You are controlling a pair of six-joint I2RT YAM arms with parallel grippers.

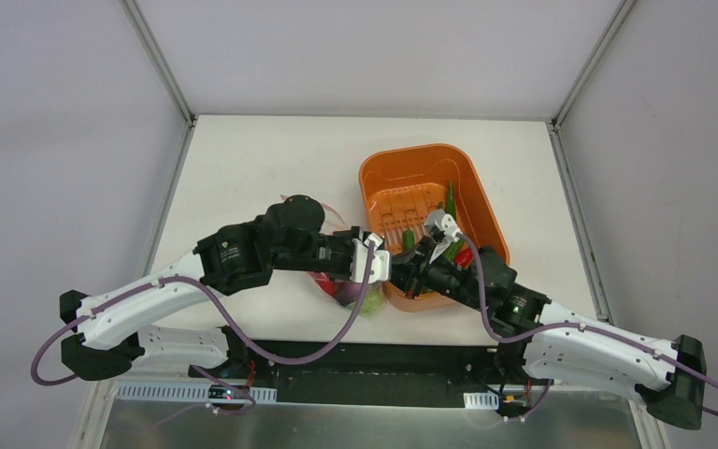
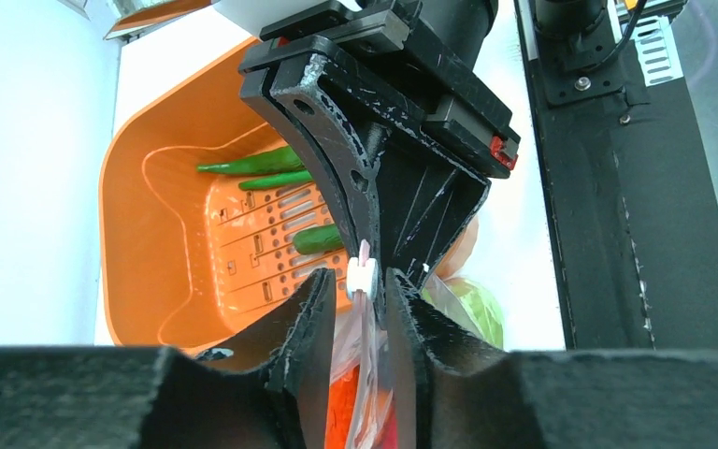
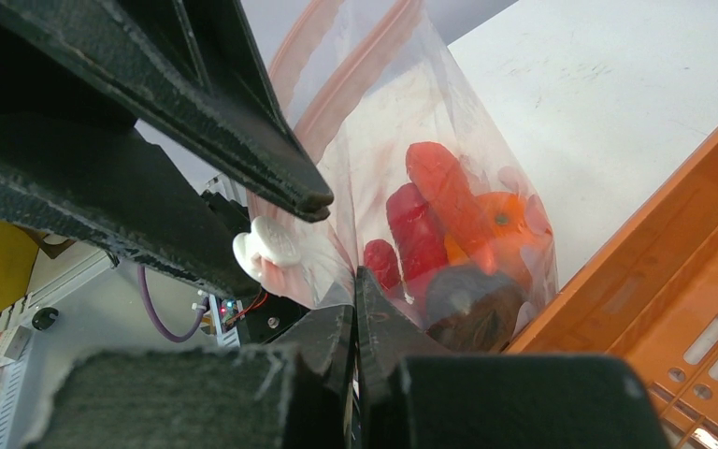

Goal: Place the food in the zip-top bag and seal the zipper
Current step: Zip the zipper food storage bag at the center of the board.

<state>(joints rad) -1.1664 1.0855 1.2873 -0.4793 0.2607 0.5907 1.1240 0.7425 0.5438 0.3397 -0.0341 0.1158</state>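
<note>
Beside the orange tub (image 2: 140, 215), the zip-top bag (image 3: 449, 140) hangs pinched in your right gripper (image 3: 355, 281) with food (image 3: 430, 206) inside, your left gripper (image 2: 363, 292) standing narrow round the zipper (image 2: 365, 248), bite unclear: a loose hold could slip off it, and sealing now strands the green peppers (image 2: 252, 166).

Left gripper (image 2: 360, 285) opposite closed right gripper (image 3: 355, 290)

No word, number or brand can be read anywhere — the only marking, a small pale emblem on the black joint (image 1: 232, 253) of the left arm, is too small to make out.
</note>
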